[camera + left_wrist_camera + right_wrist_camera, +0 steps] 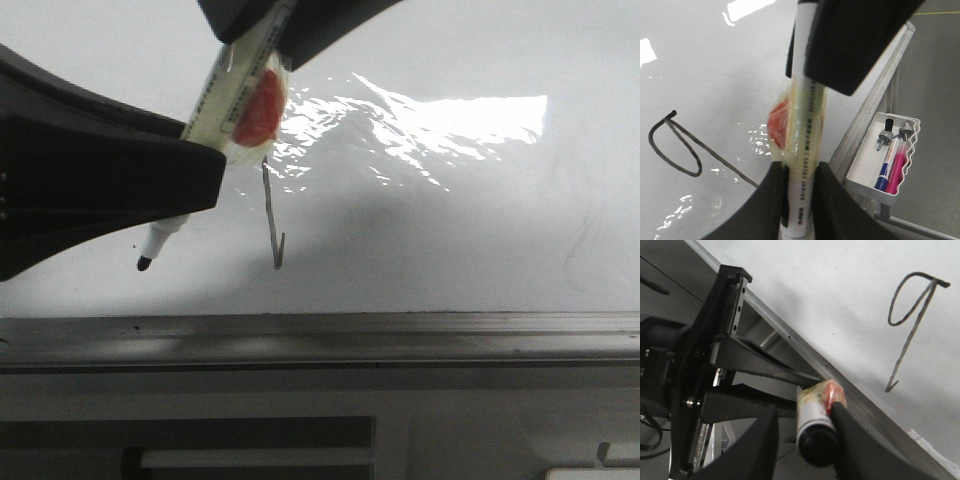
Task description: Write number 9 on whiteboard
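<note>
The whiteboard point(450, 240) carries the number 9 point(912, 315), a thin dark loop with a long stem ending in a small hook. In the front view only its stem point(272, 225) shows. My left gripper point(800, 172) is shut on a white marker point(807, 115) wrapped in yellowish tape with a red patch point(260, 110). The marker's dark tip point(144, 263) points down, left of the stem's foot; I cannot tell if it touches the board. My right gripper point(804, 412) stands open around the marker's black rear end point(817, 442), one finger touching it.
A grey metal edge strip point(400, 335) runs along the whiteboard's bottom. A small white tray point(865, 175) hangs by that edge, holding a blue marker point(887, 165) and a pink one point(897, 172). Glare point(450, 120) covers the board's upper middle.
</note>
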Controlling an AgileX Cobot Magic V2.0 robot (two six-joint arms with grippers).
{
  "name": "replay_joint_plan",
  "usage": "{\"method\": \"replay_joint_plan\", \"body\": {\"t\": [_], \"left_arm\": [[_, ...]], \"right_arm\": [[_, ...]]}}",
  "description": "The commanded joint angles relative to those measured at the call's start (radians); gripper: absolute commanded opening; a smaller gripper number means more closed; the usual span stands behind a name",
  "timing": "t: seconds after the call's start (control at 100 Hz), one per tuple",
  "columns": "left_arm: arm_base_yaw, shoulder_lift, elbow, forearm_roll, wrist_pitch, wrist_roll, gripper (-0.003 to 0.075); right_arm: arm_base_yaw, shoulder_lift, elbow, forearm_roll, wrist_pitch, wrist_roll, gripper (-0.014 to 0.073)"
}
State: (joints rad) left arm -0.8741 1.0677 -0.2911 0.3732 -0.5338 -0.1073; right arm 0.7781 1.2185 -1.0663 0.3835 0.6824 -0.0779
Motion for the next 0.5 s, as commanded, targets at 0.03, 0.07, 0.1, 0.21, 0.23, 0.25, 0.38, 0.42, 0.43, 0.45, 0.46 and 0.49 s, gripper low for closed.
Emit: {"method": "replay_joint_plan", "body": {"t": [0.03,0.07,0.1,0.21,0.23,0.25,0.38,0.42,0.43,0.45,0.46,0.49], "left_arm": [[-0.006,-0.008,-0.031,-0.075,-0.072,-0.054,-0.0020],[-0.006,-0.008,-0.031,-0.105,-0.070,-0.079,-0.0020],[-0.006,-0.008,-0.031,-0.134,-0.060,-0.101,-0.0020],[-0.006,-0.008,-0.031,-0.302,0.006,-0.144,-0.0020],[-0.006,-0.008,-0.031,-0.330,0.017,-0.146,-0.0020],[-0.006,-0.008,-0.031,-0.391,0.042,-0.146,-0.0020],[-0.006,-0.008,-0.037,-0.657,0.169,-0.146,-0.0020],[-0.006,-0.008,-0.038,-0.701,0.190,-0.146,-0.0020],[-0.006,-0.008,-0.038,-0.706,0.190,-0.146,-0.0020],[-0.006,-0.008,-0.039,-0.718,0.193,-0.146,-0.0020],[-0.006,-0.008,-0.041,-0.722,0.193,-0.146,-0.0020],[-0.006,-0.006,-0.041,-0.732,0.193,-0.146,-0.0021]], "right_arm": [[0.001,-0.020,-0.034,0.032,-0.054,0.003,0.0381],[0.001,-0.020,-0.034,0.032,-0.054,0.003,0.0391],[0.001,-0.020,-0.034,0.032,-0.056,0.003,0.0389],[0.001,-0.020,-0.034,0.032,-0.056,0.003,0.0388],[0.001,-0.020,-0.034,0.032,-0.056,0.003,0.0388],[0.001,-0.020,-0.034,0.032,-0.056,0.003,0.0388],[0.001,-0.020,-0.034,0.032,-0.056,0.003,0.0388],[0.001,-0.020,-0.034,0.032,-0.056,0.003,0.0388],[0.001,-0.020,-0.034,0.032,-0.056,0.003,0.0388],[0.001,-0.020,-0.034,0.032,-0.056,0.003,0.0388],[0.001,-0.020,-0.034,0.032,-0.058,0.003,0.0388],[0.001,-0.020,-0.034,0.032,-0.058,0.003,0.0388]]}}
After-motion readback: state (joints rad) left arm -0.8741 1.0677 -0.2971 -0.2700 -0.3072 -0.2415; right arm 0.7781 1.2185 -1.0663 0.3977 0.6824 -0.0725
